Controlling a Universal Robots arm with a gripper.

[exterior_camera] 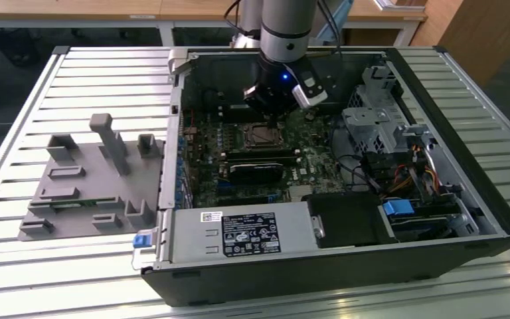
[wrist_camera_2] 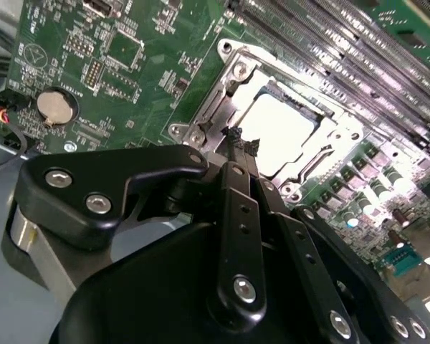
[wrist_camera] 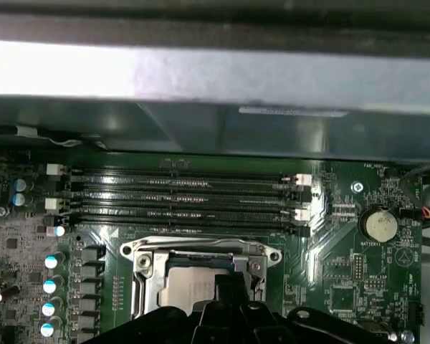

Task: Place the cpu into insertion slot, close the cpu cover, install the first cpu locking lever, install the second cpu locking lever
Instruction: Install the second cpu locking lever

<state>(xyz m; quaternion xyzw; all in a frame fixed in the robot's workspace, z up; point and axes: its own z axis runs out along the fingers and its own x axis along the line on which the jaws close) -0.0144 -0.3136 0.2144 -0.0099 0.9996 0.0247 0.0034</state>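
Observation:
The cpu (wrist_camera_2: 283, 129) lies flat in the insertion slot (exterior_camera: 259, 136) on the green board, its pale metal top showing. The silvery cpu cover (wrist_camera_2: 226, 82) lies down around it, framing the chip through its square cut-out. In the first wrist view the cpu (wrist_camera: 186, 287) and cpu cover (wrist_camera: 201, 249) sit just below the memory slots. My gripper (wrist_camera_2: 240, 140) hangs right over the socket's edge, fingers shut together with nothing between them. In the exterior view the gripper (exterior_camera: 270, 113) is inside the case, just above the socket. How the locking levers stand I cannot tell.
Several long memory slots (wrist_camera: 186, 197) run beside the socket. A black card (exterior_camera: 255, 166) lies in front of it. A coin battery (wrist_camera_2: 55, 107) sits on the board. Drive cages and cables (exterior_camera: 388, 139) fill the case's right side. A grey fixture (exterior_camera: 91, 176) rests outside.

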